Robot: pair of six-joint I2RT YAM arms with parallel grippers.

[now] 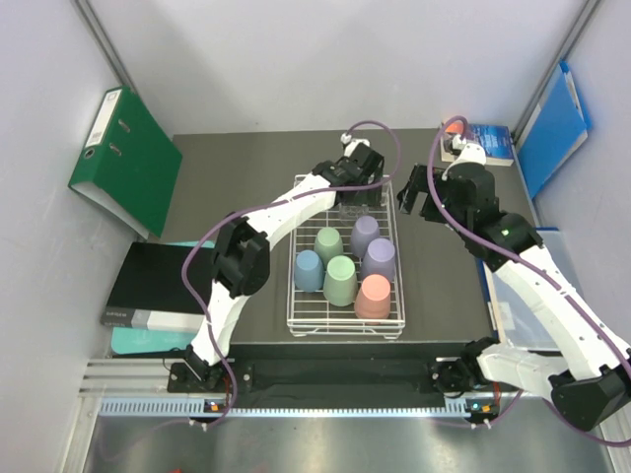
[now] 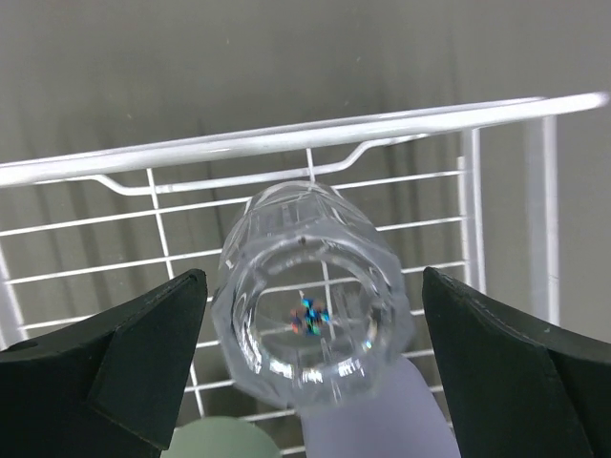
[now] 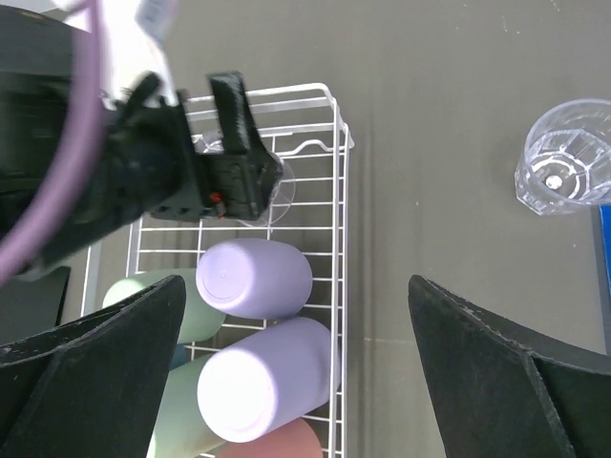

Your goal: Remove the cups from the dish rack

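1. L arm is reaching across to the far end of the dish rack [image 1: 296, 296]. Left gripper [image 1: 357, 200] is hanging over the rack's far right corner, jaws spread wide, clamping nothing.
2. Clear glass [image 2: 313, 305] is standing on end in that corner, long axis vertical and pointing up at the L wrist cam. It's sitting between the L fingers [image 2: 143, 353] with a gap showing on both sides, no contact. Mouth up or down: can't tell. My read: next move is closing straight in, then lifting.
3. Pastel cups are filling the rack's middle and near end: light blue cup [image 1: 309, 270], mint cups [image 1: 341, 280], lilac cups [image 1: 379, 259], salmon cup [image 1: 373, 296].
4. Right gripper [image 1: 419, 194] is hovering over the table [image 1: 444, 286] just right of the rack's far end, jaws wide, empty. L arm is clearly nearer the glass.
5. Views: L wrist cam is showing the glass centred btw the fingers; from the top cam the wrist is mostly hiding it. R wrist cam is showing a second glass [image 3: 565, 170] sitting on the table well right of the rack; not making it out from the top cam.
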